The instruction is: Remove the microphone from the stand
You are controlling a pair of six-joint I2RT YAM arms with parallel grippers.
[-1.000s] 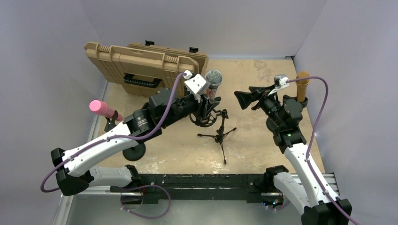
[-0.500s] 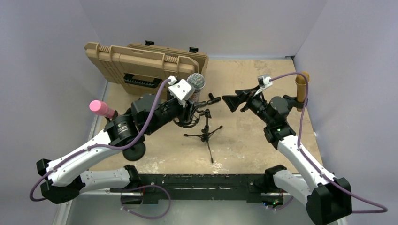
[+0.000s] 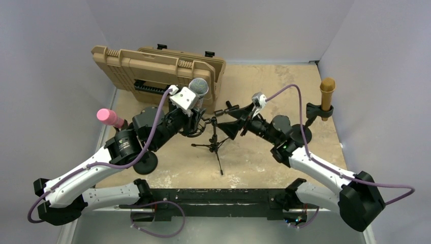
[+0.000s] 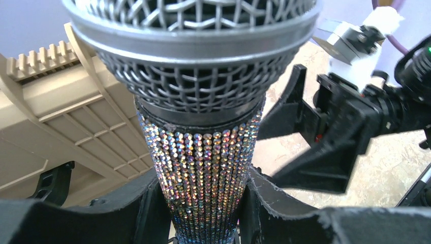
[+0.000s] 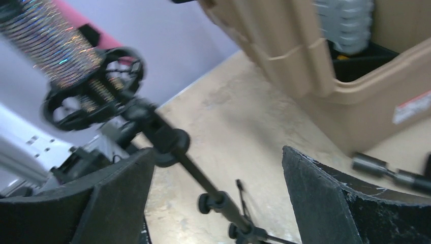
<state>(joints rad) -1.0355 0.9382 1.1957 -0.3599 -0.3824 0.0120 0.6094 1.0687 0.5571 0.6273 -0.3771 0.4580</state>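
The microphone point(image 3: 197, 88) has a silver mesh head and a rhinestone-covered body point(image 4: 203, 168). It sits in the black shock mount point(image 5: 91, 89) of a small black tripod stand point(image 3: 213, 142). My left gripper point(image 3: 193, 119) is shut on the microphone's body just below the head. My right gripper point(image 3: 235, 123) is open, its fingers point(image 5: 325, 203) pointing at the stand's pole point(image 5: 203, 178) from the right, still short of it. The left gripper point(image 4: 203, 223) grips the sparkly body between both pads.
An open tan hard case point(image 3: 152, 68) stands at the back left. A pink microphone point(image 3: 109, 118) on a round-base stand sits at the left. A gold microphone point(image 3: 327, 91) in a holder stands at the far right.
My left gripper has carried the microphone and its stand to the left. My right gripper has swung left and down, and is now just right of the stand's pole.
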